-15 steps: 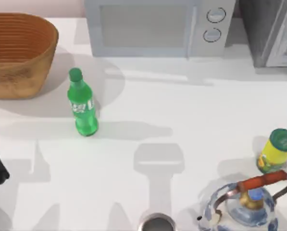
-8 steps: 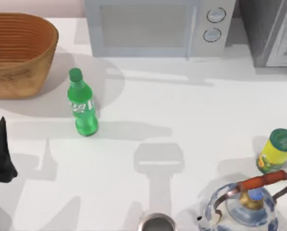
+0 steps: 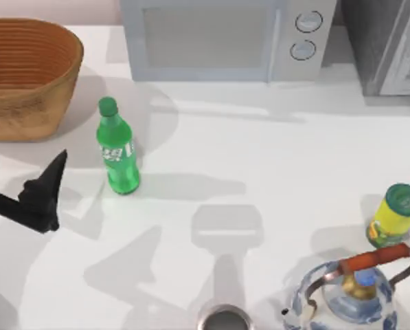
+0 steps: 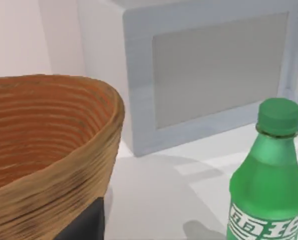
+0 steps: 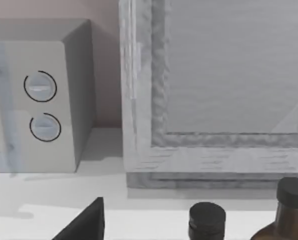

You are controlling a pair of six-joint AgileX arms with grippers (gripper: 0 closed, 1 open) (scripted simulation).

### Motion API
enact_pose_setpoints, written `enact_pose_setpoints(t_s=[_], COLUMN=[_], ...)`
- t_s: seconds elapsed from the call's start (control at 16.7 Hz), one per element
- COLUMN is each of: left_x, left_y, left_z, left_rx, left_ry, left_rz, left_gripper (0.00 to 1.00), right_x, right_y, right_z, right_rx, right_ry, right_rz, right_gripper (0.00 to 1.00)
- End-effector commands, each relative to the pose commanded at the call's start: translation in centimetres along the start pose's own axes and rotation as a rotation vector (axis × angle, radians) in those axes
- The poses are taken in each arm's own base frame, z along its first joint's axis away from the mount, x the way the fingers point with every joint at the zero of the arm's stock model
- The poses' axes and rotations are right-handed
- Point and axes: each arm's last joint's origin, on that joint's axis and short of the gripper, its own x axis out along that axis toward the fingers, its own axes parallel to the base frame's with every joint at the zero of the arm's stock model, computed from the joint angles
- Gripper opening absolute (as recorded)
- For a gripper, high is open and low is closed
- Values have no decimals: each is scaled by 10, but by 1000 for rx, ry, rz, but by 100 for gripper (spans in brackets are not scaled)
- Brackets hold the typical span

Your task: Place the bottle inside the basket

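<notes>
L gripper [image 3: 19, 172] open — near bottle [image 3: 118, 152]

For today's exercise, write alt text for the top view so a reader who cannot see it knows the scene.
A green soda bottle stands upright on a white table, just right of a wicker basket, with the left gripper low at the table's left edge. A microwave sits at the back; a yellow container and a kettle are at lower right.

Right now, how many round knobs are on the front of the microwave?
2. Both sit on the microwave's right-hand panel, one above the other: the upper knob and the lower knob just beneath it.
</notes>
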Motion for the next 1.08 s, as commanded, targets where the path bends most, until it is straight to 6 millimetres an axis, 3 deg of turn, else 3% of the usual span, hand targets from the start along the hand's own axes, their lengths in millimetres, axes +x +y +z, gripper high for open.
enact_pose_setpoints(t_s=[0.3,0.54,0.78,1.08], left_x=[49,74,84,84], left_y=[16,22,25,25], left_z=[-30,-61,-78,-79], left_rx=[-1,-1,8,9], left_ry=[64,80,69,68], left_rz=[-186,-305,-367,-372], left_gripper=[100,100,100,100], right_x=[0,0,0,0], right_y=[0,0,0,0], right_z=[0,0,0,0], right_rx=[0,0,0,0], right_ry=[0,0,0,0], right_rz=[0,0,0,0], right_gripper=[100,100,100,100])
